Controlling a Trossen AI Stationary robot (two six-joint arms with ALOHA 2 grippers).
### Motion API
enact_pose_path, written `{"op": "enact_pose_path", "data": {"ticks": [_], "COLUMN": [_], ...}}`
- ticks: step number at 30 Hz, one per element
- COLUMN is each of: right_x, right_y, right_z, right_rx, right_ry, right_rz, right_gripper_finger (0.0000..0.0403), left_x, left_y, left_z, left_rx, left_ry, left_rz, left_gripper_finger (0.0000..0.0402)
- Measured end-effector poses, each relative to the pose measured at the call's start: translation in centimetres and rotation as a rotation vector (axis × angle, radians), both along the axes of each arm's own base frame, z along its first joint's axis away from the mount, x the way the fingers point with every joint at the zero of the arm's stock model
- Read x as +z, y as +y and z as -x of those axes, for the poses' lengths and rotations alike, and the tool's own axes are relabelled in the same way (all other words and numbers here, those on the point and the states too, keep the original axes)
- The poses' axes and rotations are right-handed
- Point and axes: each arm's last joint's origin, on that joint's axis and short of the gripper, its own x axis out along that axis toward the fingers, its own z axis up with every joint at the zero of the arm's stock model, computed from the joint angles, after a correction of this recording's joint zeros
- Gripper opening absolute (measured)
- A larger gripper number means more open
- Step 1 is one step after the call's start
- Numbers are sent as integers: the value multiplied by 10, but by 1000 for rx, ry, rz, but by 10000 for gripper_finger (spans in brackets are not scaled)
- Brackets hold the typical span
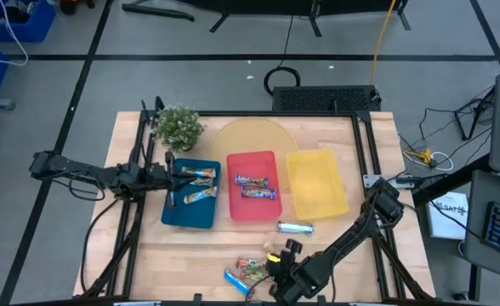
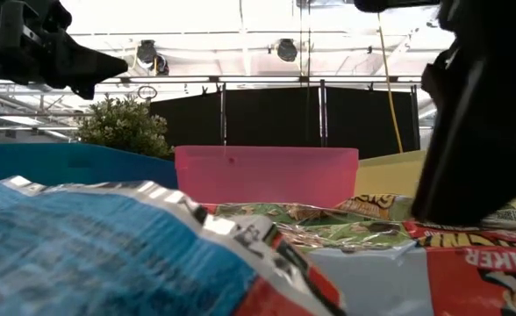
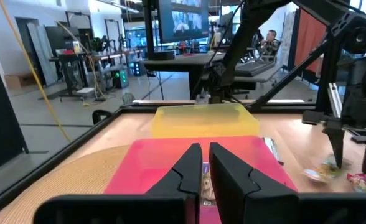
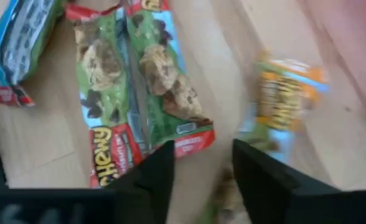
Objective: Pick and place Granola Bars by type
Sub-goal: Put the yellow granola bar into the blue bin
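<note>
Several granola bars lie flat in a loose pile near the table's near edge: two green-wrapped bars [image 4: 133,87], a blue one [image 4: 15,43] and an orange-yellow one [image 4: 286,93]; the pile [image 1: 248,270] also shows from above. A silver bar [image 1: 294,227] lies alone on the wood. Three tan bars [image 1: 197,185] lie in the blue tray [image 1: 180,214], and two dark bars [image 1: 254,186] in the red tray [image 1: 252,163]. My right gripper [image 4: 201,168] hovers open over the pile, fingers pointing down, touching nothing. My left gripper [image 3: 205,163] hangs over the blue tray with nothing between its fingers, which stand almost together.
A yellow tray [image 1: 316,204] sits right of the red one. A potted plant [image 1: 178,126] stands at the far left corner, beside a round wooden board [image 1: 250,136]. Bare wood lies between the trays and the pile. People sit in the room beyond the table.
</note>
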Motion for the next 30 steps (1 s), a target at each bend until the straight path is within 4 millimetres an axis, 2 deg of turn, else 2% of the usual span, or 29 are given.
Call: {"op": "enact_pose_path", "data": {"ticks": [4, 7, 16, 24, 30], "right_x": [0, 1, 25, 13, 13], "right_y": [-1, -1, -3, -11, -18], "right_z": [2, 3, 9, 14, 12], "right_rx": [-12, -16, 16, -48, -91], "right_ry": [32, 31, -6, 87, 98], "right_rz": [-14, -18, 5, 70, 73], "right_gripper_finger": [210, 222, 203, 199, 199], "left_x": [-1, -3, -6, -6, -6], "left_y": [0, 0, 0, 0, 0], "left_z": [0, 0, 0, 0, 0], "left_rx": [0, 0, -8, -8, -8], "left_ry": [6, 29, 55, 59, 59], "left_rz": [-1, -4, 11, 9, 10], "left_gripper_finger": [40, 40, 40, 40, 40]}}
